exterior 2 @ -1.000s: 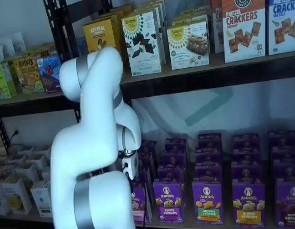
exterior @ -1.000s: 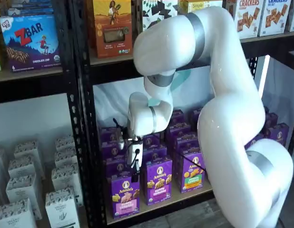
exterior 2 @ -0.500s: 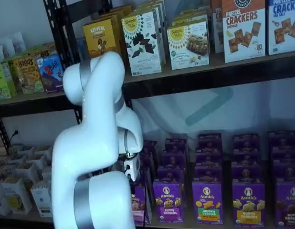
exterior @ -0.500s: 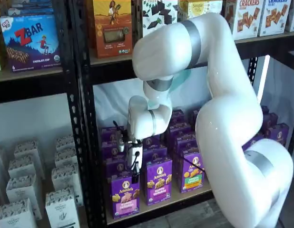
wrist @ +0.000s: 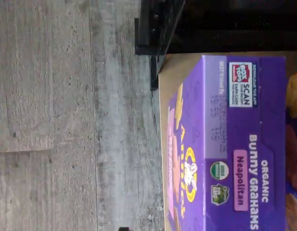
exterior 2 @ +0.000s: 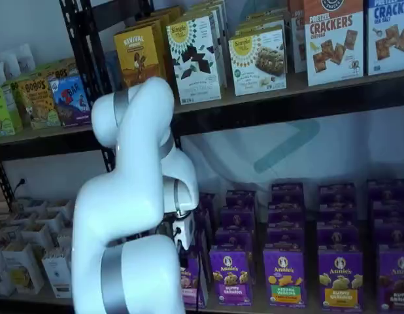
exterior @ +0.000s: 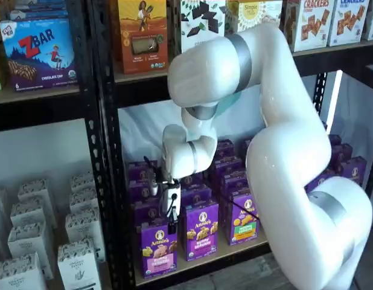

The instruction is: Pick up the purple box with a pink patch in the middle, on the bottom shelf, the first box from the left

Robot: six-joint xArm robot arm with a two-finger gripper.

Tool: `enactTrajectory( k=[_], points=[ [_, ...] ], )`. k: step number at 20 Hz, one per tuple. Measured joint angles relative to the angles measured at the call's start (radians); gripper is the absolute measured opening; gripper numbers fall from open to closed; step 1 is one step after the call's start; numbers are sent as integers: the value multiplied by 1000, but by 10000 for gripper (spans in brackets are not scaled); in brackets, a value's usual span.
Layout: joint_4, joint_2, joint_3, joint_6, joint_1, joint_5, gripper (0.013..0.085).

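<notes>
Wrist view shows the purple box [wrist: 220, 144], marked "Organic Bunny Grahams Neapolitan", directly below the claw, at the front corner of the bottom shelf [wrist: 179, 62], beside a black rack post [wrist: 155, 29]. In a shelf view the claw [exterior: 171, 226] hangs just above this box [exterior: 159, 248]; whether its fingers are spread, I cannot tell. In a shelf view the arm [exterior 2: 133, 196] hides most of the box [exterior 2: 191, 278].

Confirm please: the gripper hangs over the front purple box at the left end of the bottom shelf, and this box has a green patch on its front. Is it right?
Not quite. The patch on the purple box is pink, not green, as a shelf view shows; the wrist view shows a pink "Neapolitan" label on the box too. The rest stands: the gripper hangs over it at the left end of the bottom shelf.
</notes>
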Motion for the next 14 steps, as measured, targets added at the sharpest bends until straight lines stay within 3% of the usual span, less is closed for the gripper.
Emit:
enactTrajectory(
  k=[14],
  points=[
    [-39,73,-78,35,-1,22,850]
  ],
)
